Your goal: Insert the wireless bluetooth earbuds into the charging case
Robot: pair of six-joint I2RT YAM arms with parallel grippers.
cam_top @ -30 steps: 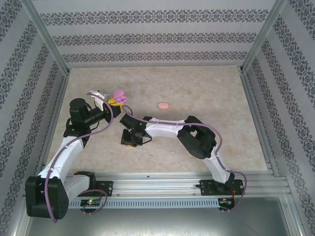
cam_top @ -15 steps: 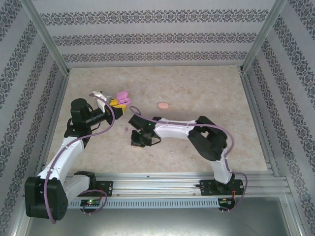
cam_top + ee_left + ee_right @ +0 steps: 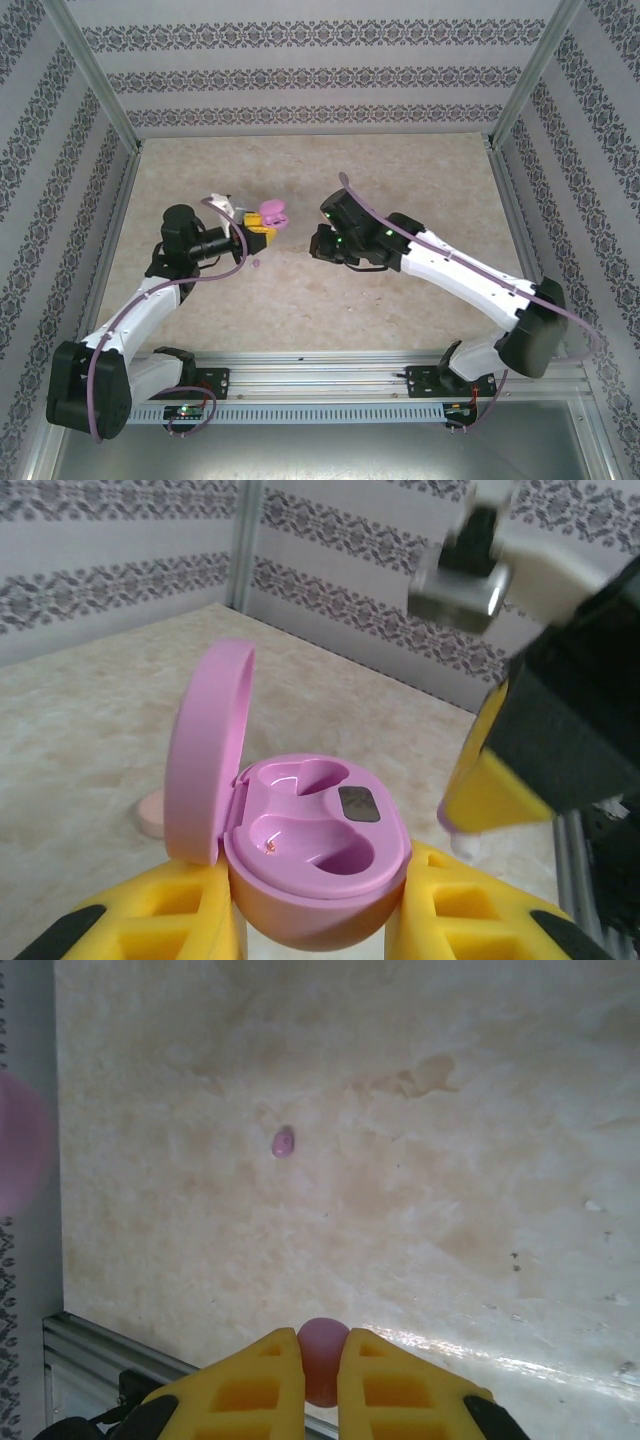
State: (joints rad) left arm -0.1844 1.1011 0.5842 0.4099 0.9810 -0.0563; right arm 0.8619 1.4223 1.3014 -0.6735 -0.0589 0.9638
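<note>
While my left pincer (image 3: 312, 912) clamps the open case (image 3: 318, 852), wells empty and facing up, my right pincer (image 3: 321, 1342) is closed on a purple bud (image 3: 321, 1368) just right of the case. Another bud (image 3: 283, 1141) lies on the table (image 3: 470, 1140) near the case.
</note>
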